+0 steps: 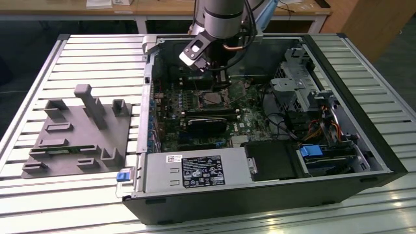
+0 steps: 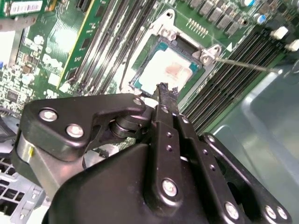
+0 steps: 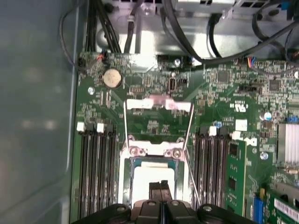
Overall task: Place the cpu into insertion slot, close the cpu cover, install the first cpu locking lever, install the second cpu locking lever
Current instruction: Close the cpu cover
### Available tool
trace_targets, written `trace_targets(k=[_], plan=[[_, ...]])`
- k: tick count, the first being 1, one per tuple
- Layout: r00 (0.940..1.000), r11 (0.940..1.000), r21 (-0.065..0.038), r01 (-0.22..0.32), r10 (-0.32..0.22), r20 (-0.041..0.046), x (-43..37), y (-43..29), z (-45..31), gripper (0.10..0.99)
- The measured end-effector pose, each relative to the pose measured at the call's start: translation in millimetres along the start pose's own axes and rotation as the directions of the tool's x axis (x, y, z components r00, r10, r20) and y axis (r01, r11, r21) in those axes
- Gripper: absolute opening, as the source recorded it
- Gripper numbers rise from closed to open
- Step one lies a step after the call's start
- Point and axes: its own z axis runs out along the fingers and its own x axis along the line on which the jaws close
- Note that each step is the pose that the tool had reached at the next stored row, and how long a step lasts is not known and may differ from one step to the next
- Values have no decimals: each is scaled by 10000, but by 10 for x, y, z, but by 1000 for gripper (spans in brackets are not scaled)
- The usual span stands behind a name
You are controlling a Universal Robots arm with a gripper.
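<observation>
Cpu [image 3: 140, 179]: seated in the insertion slot [image 3: 124, 182], directly beneath your pincer [image 3: 160, 185].
Pincer: fingers [image 3: 155, 192] pressed together, gripping nothing.
Cpu cover [image 3: 159, 103]: stands open beyond the tips; likely best pushed down evenly, without twisting.

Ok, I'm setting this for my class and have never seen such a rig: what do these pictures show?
A robot arm reaches into an open computer case lying on a slatted table. The exterior view comes from a camera off the arm; both wrist views ride on it. Its gripper, shut and empty, is close over the cpu, which sits in the insertion slot. The cpu cover appears flipped open. A grey fixture lies beside the case.
</observation>
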Motion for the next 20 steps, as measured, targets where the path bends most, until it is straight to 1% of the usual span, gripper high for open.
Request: trace_targets(k=[2, 7, 9, 12, 20], plan=[[10000, 10000, 3, 1, -1, 2, 0, 13, -10, 106], [10000, 10000, 4, 0, 0, 0, 1, 18, -100, 106], [10000, 10000, 3, 2, -2, 0, 2, 22, -123, 106], [10000, 10000, 2, 0, 0, -9, 2, 35, -127, 106], [10000, 10000, 38, -1, 1, -15, -1, 135, -126, 106]])
